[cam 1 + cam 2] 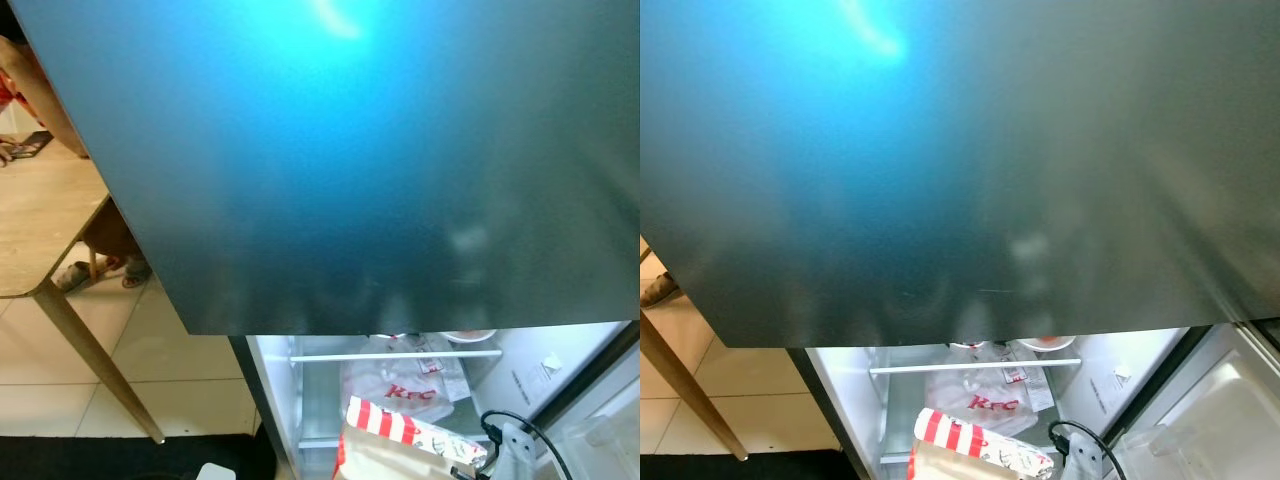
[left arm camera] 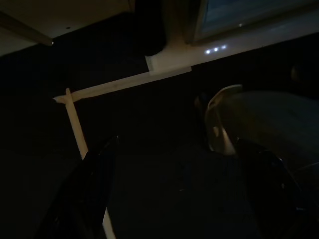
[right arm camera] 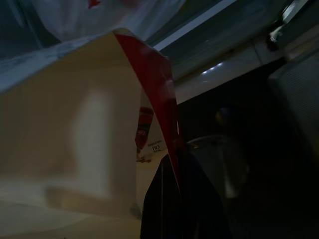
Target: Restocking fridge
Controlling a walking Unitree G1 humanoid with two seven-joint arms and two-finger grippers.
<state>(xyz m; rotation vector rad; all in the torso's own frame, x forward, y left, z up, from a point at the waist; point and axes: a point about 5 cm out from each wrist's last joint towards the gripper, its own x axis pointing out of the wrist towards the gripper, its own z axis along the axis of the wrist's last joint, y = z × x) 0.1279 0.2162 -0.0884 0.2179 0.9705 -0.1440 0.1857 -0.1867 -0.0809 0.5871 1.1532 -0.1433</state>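
Observation:
The fridge's dark grey-blue upper door (image 1: 380,160) takes up most of the eye views. Below it the lower compartment (image 1: 320,400) stands open and lit. Inside, a white KFC plastic bag (image 1: 405,385) lies behind a white rail (image 1: 395,355). In front of it is a red-and-white striped KFC paper bag (image 1: 400,425). My right gripper (image 3: 172,169) is shut on this bag's edge, one black finger pressed against the paper, and its arm (image 1: 512,448) shows at the compartment's right. My left gripper (image 2: 179,144) hangs open in the dark.
The lower fridge door (image 1: 1230,410) with its clear shelf is swung out to the right. A wooden table (image 1: 40,210) with slanted legs stands to the left. A person's sandalled feet (image 1: 100,268) rest beneath it. Beige tiles (image 1: 180,360) lie between table and fridge.

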